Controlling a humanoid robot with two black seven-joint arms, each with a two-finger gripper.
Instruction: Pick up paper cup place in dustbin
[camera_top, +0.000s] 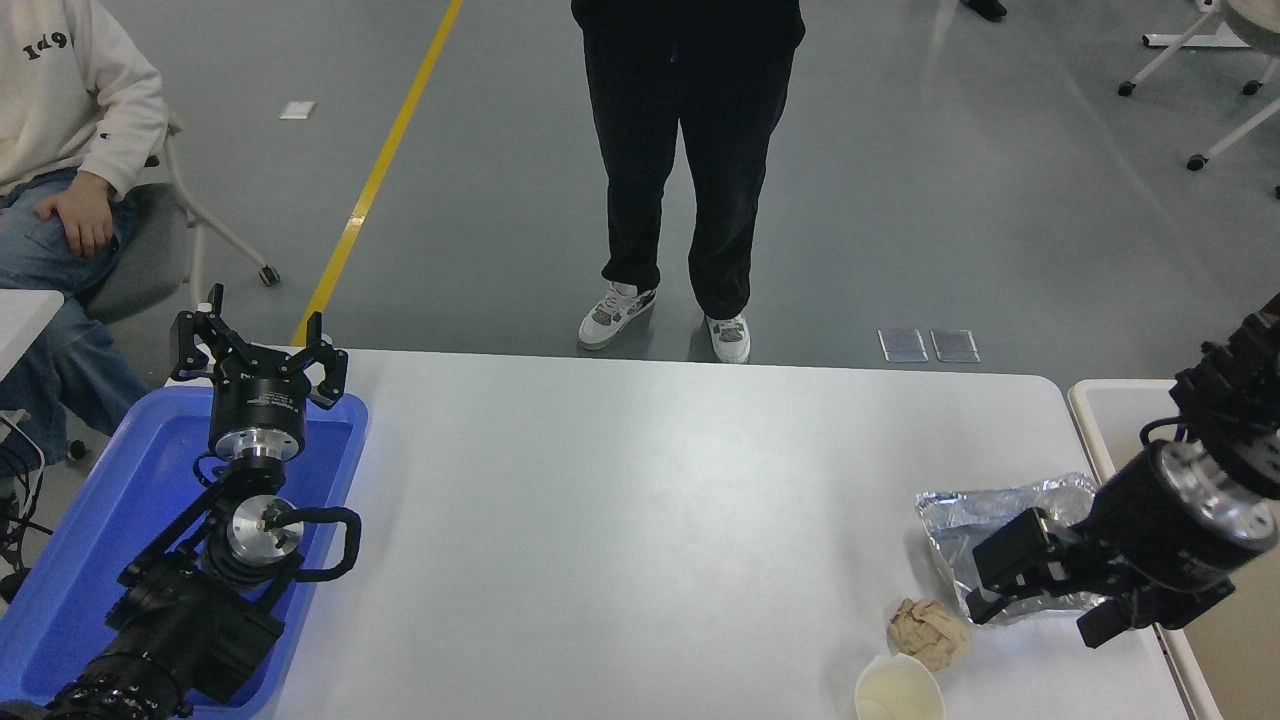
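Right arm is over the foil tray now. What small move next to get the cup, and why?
Probably bring the right gripper toward the near left, down to the paper cup. The cup stands upright at the table's near edge, untouched, with the paper ball right beside it. The gripper hangs over the foil tray, jaws open, so it should clear the ball first.

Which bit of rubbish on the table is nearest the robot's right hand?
The foil tray: the right gripper hangs right over it. The brown paper ball and paper cup lie farther left.
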